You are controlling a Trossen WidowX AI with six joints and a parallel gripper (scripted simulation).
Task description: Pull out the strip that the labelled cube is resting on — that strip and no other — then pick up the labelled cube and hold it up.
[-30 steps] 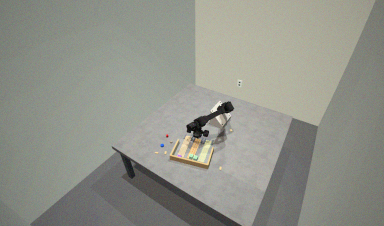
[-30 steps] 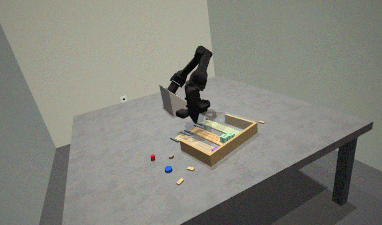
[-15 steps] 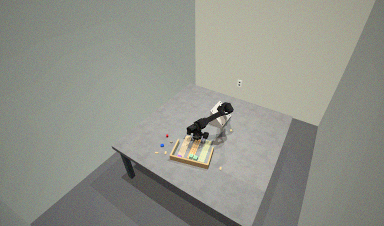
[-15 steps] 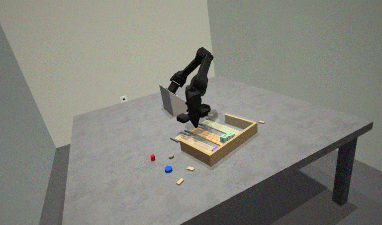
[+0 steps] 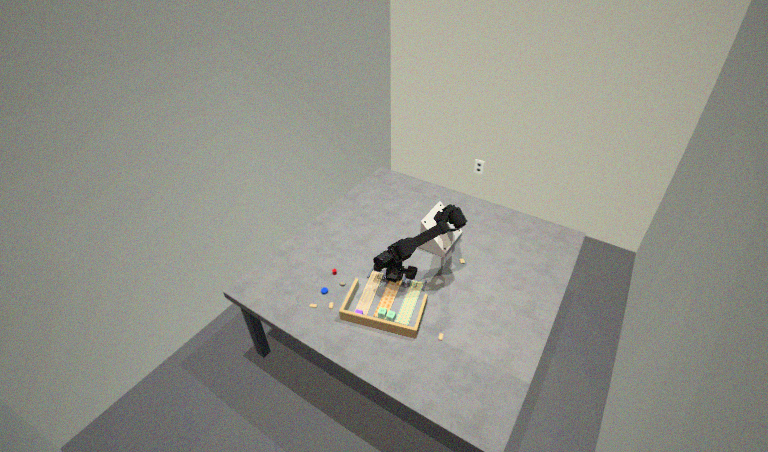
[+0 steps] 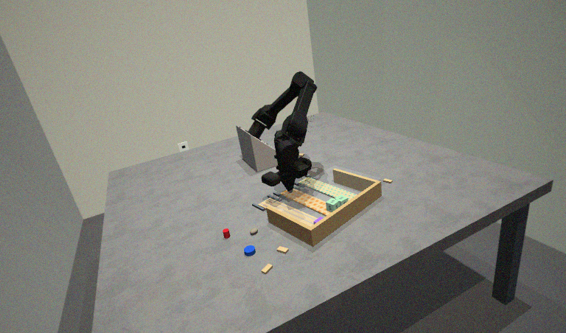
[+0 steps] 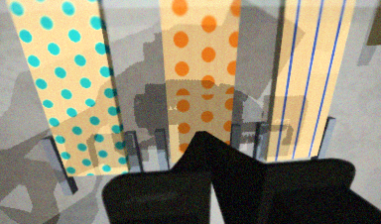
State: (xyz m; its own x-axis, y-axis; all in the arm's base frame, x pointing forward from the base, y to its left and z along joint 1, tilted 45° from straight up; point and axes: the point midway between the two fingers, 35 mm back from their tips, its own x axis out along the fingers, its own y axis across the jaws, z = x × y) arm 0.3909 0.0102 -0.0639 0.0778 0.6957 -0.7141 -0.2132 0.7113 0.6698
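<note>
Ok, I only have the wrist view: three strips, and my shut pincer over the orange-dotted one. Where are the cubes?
Observer: At the far end of the tray, beyond your frame: two green cubes side by side and a purple cube.
Operator: Which strip carries the purple one?
Observer: The blue-lined strip, right by the far wall.
Operator: Can you read any label on them?
Observer: No, the cubes are too small in both wide views.
Operator: Anything loose outside the tray?
Observer: A red cylinder and a blue disc sit on the table, on the lined strip's side.
</note>
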